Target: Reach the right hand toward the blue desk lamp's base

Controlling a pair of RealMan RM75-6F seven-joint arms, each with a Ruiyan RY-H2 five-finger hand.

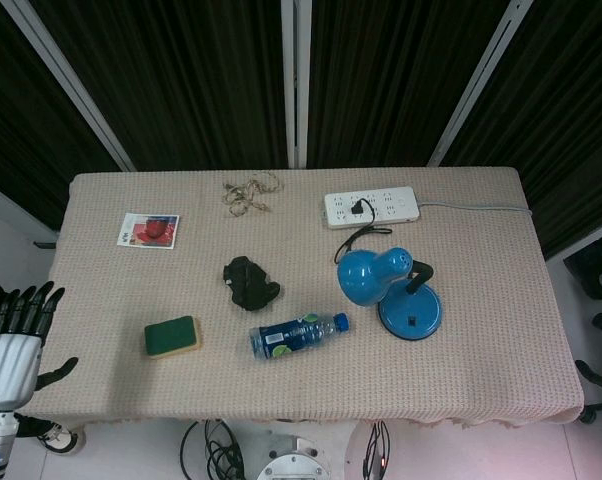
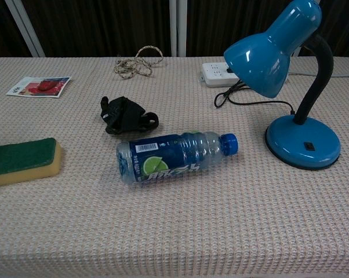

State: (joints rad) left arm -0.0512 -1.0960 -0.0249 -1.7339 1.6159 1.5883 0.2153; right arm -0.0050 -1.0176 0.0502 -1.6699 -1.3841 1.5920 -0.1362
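Observation:
The blue desk lamp stands on the right half of the table, its round base (image 1: pixel 411 312) (image 2: pixel 302 142) flat on the cloth and its shade (image 1: pixel 371 273) (image 2: pixel 270 49) leaning out to the left on a black neck. A black cord runs from it to the white power strip (image 1: pixel 372 207) (image 2: pixel 218 73). My left hand (image 1: pixel 16 340) hangs off the table's left front corner with fingers spread and nothing in it. The head view shows part of my right hand, off the table's right side.
A blue-labelled water bottle (image 1: pixel 297 335) (image 2: pixel 174 156) lies on its side left of the lamp base. Further left are a black crumpled object (image 1: pixel 249 281) (image 2: pixel 125 115) and a green and yellow sponge (image 1: pixel 172 336) (image 2: pixel 22 160). A rope coil (image 1: pixel 251 193) and a photo card (image 1: pixel 148 230) sit at the back.

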